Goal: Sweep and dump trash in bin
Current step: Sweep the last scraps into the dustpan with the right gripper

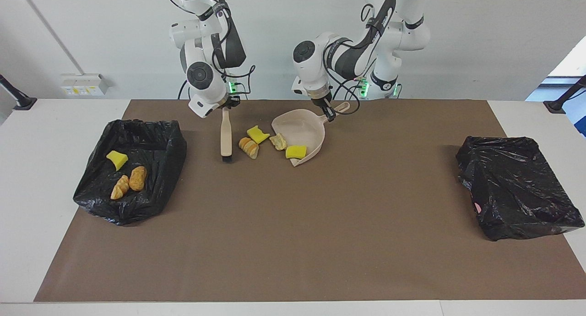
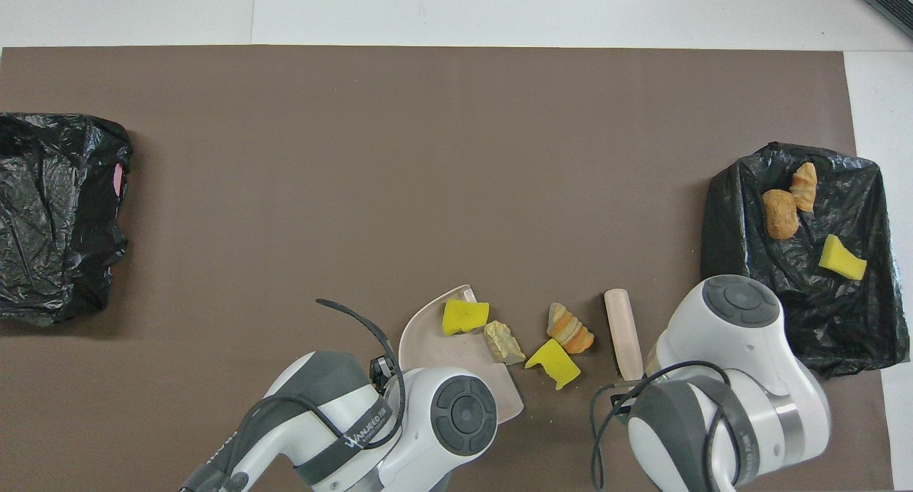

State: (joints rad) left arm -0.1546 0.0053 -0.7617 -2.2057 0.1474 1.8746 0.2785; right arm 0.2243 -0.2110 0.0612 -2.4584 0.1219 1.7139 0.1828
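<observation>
Facing view, nearest the robots first. Right claw (image 1: 225, 106) pinched on top of the brush (image 1: 225, 135) handle, bristles down at the mat (image 1: 320, 242). Left claw (image 1: 327, 112) pinched on the dustpan (image 1: 302, 126) handle, pan tipped with its open mouth toward the brush.

Overhead view, same row. Brush (image 2: 623, 333) pointing away from the robots, beside the trash. Dustpan (image 2: 435, 339) partly hidden under the left arm.

Next, the trash on the mat between brush and pan. Yellow sponge (image 1: 257, 134) nearest the robots, just beside the bread chunk (image 1: 249, 147), which sits close to the brush. Pale chunk (image 1: 278, 142) right at the pan's mouth; in or just out, cannot tell. Second sponge (image 1: 296, 151) at the pan's lip farthest from the robots. Seen from above: yellow sponge (image 2: 553, 363), bread chunk (image 2: 569, 329), pale chunk (image 2: 503, 341), second sponge (image 2: 464, 316).

Farther out, toward the right arm's end, an open black bin (image 1: 151, 137) holding three scraps: one yellow piece (image 1: 117, 160) and two bread bits (image 1: 129, 182) side by side. From above: bin (image 2: 735, 192), yellow piece (image 2: 842, 257), bread bits (image 2: 788, 201).

Toward the left arm's end, well apart from all the rest, a closed-looking black bag (image 1: 517, 187), also at the edge from above (image 2: 57, 214).
</observation>
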